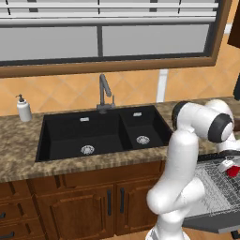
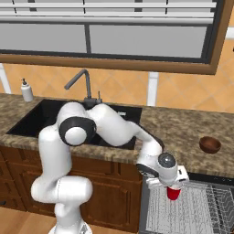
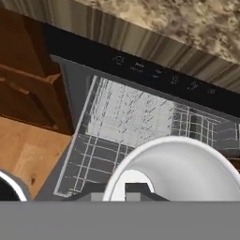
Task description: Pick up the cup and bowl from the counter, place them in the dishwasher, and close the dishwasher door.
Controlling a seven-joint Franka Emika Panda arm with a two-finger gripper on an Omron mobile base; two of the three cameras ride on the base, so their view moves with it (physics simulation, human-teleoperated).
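The gripper [image 2: 174, 186] hangs just above the pulled-out wire rack [image 2: 192, 208] of the dishwasher [image 3: 140, 70], its fingers pinching the cup [image 2: 173, 193] by the rim; the hand view looks straight down over the cup's white inside at the mesh below. The bowl [image 2: 210, 144] sits on the counter [image 2: 183, 123], to the right of the sink [image 1: 101, 133] and well apart from the arm, not yet picked up. The main risk, judged from here, is a release while the cup hangs clear of the rack: it could tip on the wires and roll, or catch a tine and lie askew, which would later trouble the dishwasher door [image 1: 213, 224]. A second risk is the counter's front edge, which runs close above and behind the hand; a steep rise after release might clip the wrist against it. Open room lies outward over the rack and the lowered door, so backing away from the cabinet front seems the safer way out, while the wooden cabinets [image 1: 89, 201] to the left hem in the elbow
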